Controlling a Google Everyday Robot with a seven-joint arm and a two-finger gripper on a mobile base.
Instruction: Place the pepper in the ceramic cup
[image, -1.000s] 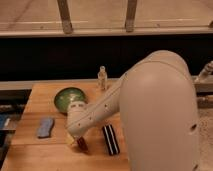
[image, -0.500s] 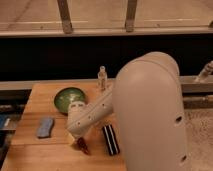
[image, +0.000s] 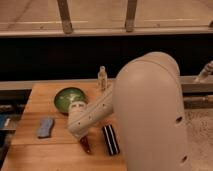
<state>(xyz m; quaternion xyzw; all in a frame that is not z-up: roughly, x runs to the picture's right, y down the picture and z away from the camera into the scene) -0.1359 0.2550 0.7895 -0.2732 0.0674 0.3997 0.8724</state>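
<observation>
The pepper is a small dark red chili lying on the wooden table near its front edge, just left of the black striped bar. My gripper is at the low end of the white arm, directly above and behind the pepper, and is mostly covered by the wrist. I cannot tell whether it touches the pepper. The ceramic cup is hidden or out of view.
A wide green bowl stands at the back left of the table. A small clear bottle stands at the back middle. A blue object lies at the left. The bulky upper arm covers the table's right side.
The bulky upper arm has swung a little to the left and nearer. The wrist stays over the pepper, which has turned and shifted slightly to the right.
</observation>
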